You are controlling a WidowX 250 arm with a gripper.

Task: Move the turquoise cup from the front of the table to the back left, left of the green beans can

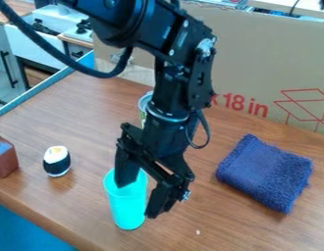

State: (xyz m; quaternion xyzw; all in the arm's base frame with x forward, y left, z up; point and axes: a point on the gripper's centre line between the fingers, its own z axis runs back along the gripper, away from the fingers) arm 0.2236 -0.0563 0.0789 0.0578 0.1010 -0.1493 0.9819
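Observation:
The black gripper hangs low over the front middle of the table with its fingers apart. A turquoise cup stands right below it, mouth up. One finger overlaps the cup's mouth, seemingly inside the rim, and the other is just outside its right side. Whether either one touches the cup, I cannot tell. To the left stands a small black and white sushi-like toy. A folded dark blue towel lies on the right.
A reddish-brown bottle stands at the left edge of the wooden table. Behind the arm, a can is partly hidden. A large cardboard sheet walls off the back. Toy kitchen parts are at the upper left.

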